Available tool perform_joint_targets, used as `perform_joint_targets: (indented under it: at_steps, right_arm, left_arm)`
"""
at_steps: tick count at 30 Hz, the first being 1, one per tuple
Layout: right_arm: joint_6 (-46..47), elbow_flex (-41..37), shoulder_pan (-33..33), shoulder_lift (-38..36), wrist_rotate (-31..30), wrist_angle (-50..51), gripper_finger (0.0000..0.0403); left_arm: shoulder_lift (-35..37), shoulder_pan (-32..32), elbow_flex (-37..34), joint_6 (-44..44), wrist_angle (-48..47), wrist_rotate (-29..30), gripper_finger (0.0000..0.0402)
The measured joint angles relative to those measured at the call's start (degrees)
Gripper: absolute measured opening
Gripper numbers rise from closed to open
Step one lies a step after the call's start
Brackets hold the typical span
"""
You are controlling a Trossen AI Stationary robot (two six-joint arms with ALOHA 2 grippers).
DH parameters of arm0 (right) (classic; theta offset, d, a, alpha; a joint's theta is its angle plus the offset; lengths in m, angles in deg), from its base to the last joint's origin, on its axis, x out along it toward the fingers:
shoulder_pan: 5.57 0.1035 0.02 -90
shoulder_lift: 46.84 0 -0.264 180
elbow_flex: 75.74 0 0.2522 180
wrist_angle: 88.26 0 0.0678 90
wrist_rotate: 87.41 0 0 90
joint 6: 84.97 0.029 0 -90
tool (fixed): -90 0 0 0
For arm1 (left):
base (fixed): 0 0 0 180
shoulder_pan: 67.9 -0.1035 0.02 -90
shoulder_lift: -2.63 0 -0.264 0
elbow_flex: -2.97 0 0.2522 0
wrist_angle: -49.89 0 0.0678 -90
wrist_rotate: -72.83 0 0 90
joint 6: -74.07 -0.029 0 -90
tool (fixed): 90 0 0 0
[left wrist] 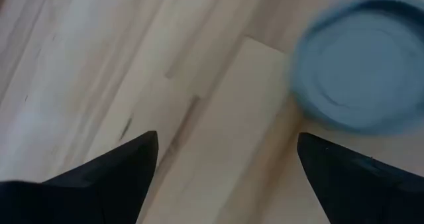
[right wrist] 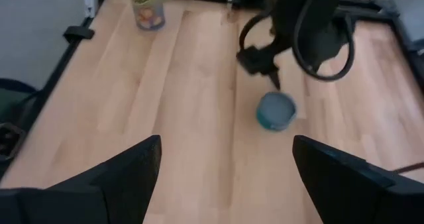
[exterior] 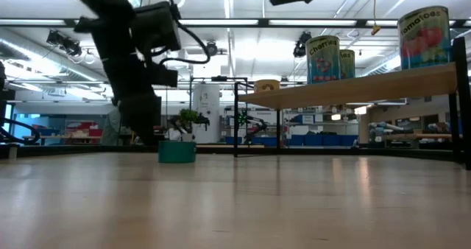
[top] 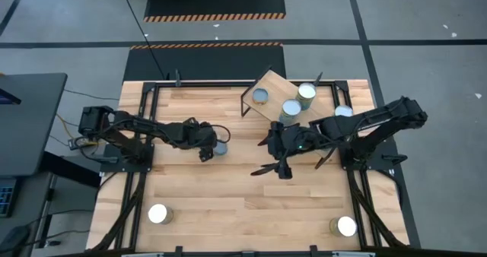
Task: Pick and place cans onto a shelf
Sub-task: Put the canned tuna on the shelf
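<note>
A short teal can (top: 220, 148) with a bluish round top stands upright on the plank table (top: 228, 204), a little left of the middle, and nothing is holding it. The left gripper (top: 207, 152) hangs just beside this can, on its left as seen from above; the left wrist view shows its two dark fingers (left wrist: 112, 174) spread wide apart over bare wood, with the can's blue top (left wrist: 361, 61) off to one side and not between them. In the low view the same can (exterior: 176, 151) sits on the tabletop beside the dark left arm. The shelf (top: 293, 97), a light wooden board on a thin black frame, stands at the far edge of the table, right of the middle and turned at an angle. Four cans stand upright on it: a squat one (top: 261, 97) toward its left end, one (top: 290, 109) near its front edge and one with a green label (top: 307, 93) behind that. The fourth can (top: 343, 112) shows on the shelf's right end, partly behind the right arm. From table height two tall labelled cans (exterior: 323, 58) and a tomato can (exterior: 423, 37) show on top of the board. The right gripper (top: 282, 168) is above the middle of the table in front of the shelf, its fingers (right wrist: 106, 184) wide apart and holding nothing. Two more cans stand alone near the front corners, one on the left (top: 159, 214) and one on the right (top: 345, 226).
</note>
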Motion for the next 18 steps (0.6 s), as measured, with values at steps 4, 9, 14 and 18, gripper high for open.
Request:
perform_joint_targets:
  at_steps: [4, 9, 14, 18]
  right_arm:
    - [-1.06, 0.05, -1.51, 1.5, -0.35, -2.2, 0.0348]
    - [-1.0, 0.11, -3.29, 3.65, -0.38, -3.29, 0.0348]
    - [-1.14, 0.11, -4.36, 7.38, -0.17, -5.03, 0.0348]
    - [-0.39, 0.11, -5.3, 11.66, 1.7, -6.97, 0.0348]
  left_arm:
    - [0.03, -0.26, -3.11, 0.25, 10.2, -2.38, 0.0368]
    - [-0.54, 2.52, -3.68, -2.1, 22.7, -9.5, 0.0368]
    - [-1.43, 5.82, -2.61, -8.47, 26.79, -10.57, 0.0368]
    - [0.57, 6.74, -1.02, -8.86, 21.82, -10.22, 0.0368]
